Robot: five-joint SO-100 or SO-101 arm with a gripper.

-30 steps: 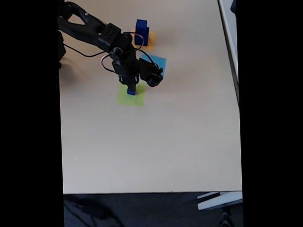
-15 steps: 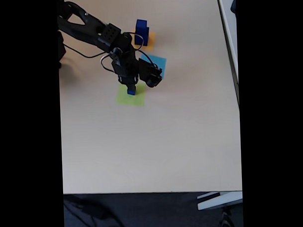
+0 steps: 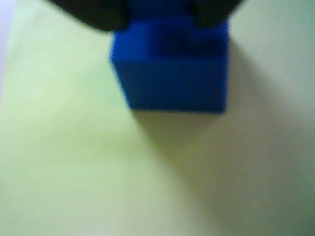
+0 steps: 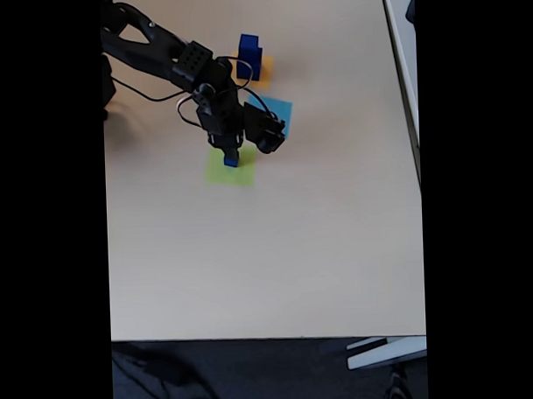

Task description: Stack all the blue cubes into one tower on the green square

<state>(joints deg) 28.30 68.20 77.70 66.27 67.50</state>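
Wrist view: our gripper looks clamped on a blue cube; rigid, light, we'd pinch flat sides.

A broad, pale beige tabletop with a smooth matte surface is taking up most of the fixed view, daylight washing evenly across it. Beyond the table's near edge, a dark grey carpeted floor is showing, with thin dark cables trailing over it toward the left. To the right of the table, a white edge of another piece of furniture is running alongside, and a pale flat bar is lying on the floor below the table's corner.
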